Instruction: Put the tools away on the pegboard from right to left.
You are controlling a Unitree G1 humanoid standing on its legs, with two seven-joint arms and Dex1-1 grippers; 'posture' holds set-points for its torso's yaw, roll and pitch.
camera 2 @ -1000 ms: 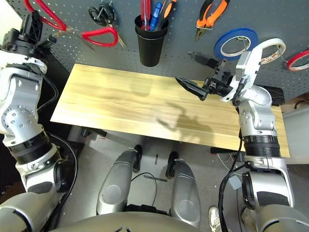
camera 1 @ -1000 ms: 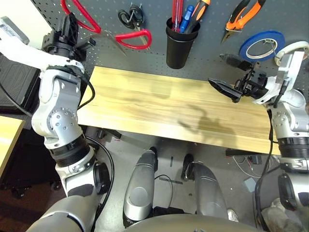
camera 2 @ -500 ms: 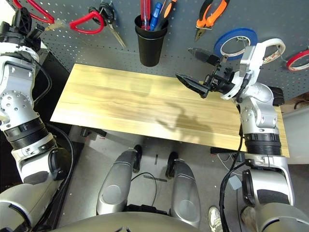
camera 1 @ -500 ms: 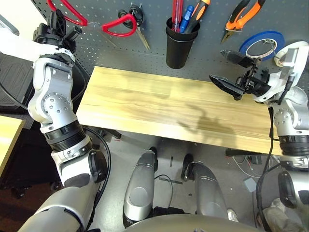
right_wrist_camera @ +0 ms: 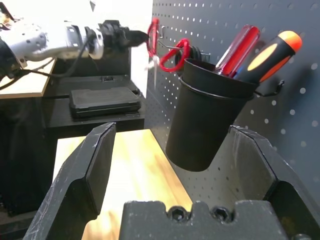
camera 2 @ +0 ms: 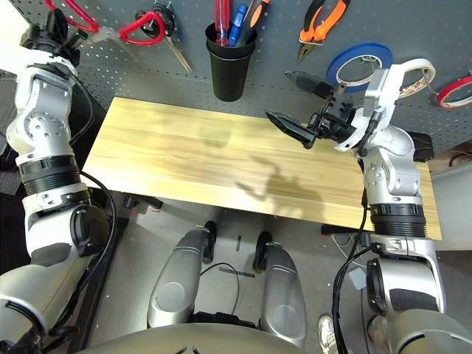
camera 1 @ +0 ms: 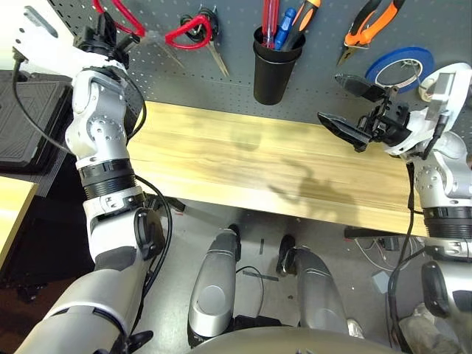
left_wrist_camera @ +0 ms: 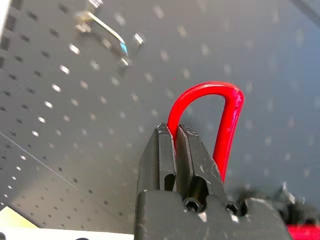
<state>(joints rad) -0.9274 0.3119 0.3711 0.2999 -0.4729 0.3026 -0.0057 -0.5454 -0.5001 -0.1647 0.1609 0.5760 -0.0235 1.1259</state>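
Observation:
My left gripper (camera 1: 110,35) is shut on one red loop of the red-handled scissors (camera 1: 186,32), held against the upper left of the pegboard (camera 1: 317,81). In the left wrist view the fingers (left_wrist_camera: 165,150) pinch the red handle (left_wrist_camera: 227,125) below a metal hook (left_wrist_camera: 107,35). The red-handled screwdriver (camera 1: 271,18) stands in the black cup (camera 1: 275,70). The orange-and-black pliers (camera 1: 372,26) hang to the right of the cup. The red tape ring (camera 2: 453,90) hangs at the far right. My right gripper (camera 1: 330,98) hovers open over the right end of the table, holding nothing.
Black-handled scissors (camera 1: 203,22) hang just right of the red ones. A blue tape roll (camera 1: 402,66) and a white roll (camera 1: 442,74) hang near my right arm. The wooden tabletop (camera 1: 236,155) lies below the board. A black case (camera 1: 29,110) sits left of the table.
My left arm has swung along the board, carrying the red scissors with it, next to the black-handled scissors. The right arm has barely moved.

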